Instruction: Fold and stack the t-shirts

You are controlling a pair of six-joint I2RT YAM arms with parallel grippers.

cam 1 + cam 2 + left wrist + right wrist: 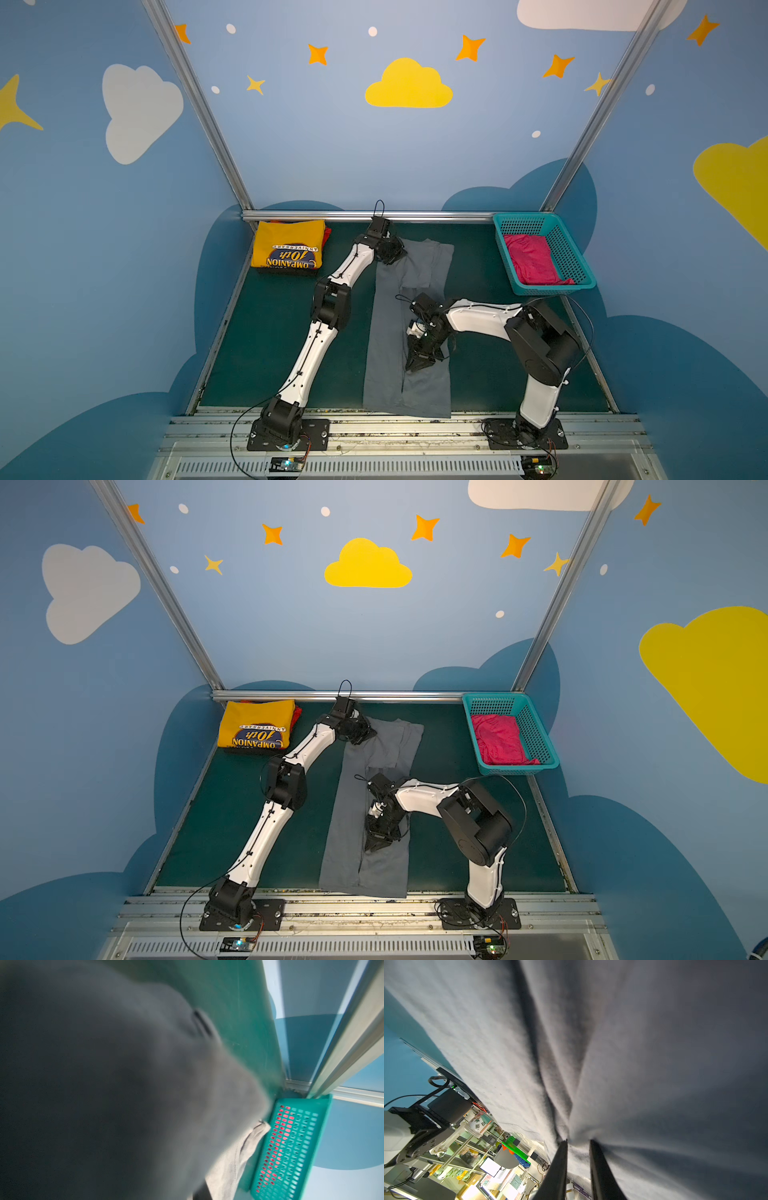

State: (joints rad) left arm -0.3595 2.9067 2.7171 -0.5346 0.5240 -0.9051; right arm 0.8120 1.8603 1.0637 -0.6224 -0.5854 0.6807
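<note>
Slate-grey cloth t-shirt being folded lengthwise; right gripper pinching its fold, left gripper clenched; next needing crosswise fold.

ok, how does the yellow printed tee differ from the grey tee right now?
The yellow cloth t-shirt with navy print is folded into a compact rectangle; the plain slate-grey t-shirt is a long strip, sides folded in. The yellow one sits far left on a red layer; the grey one lies centred on the green mat. Nothing grips the yellow one; the left gripper and right gripper are both on the grey one. Both are cloth.
</note>
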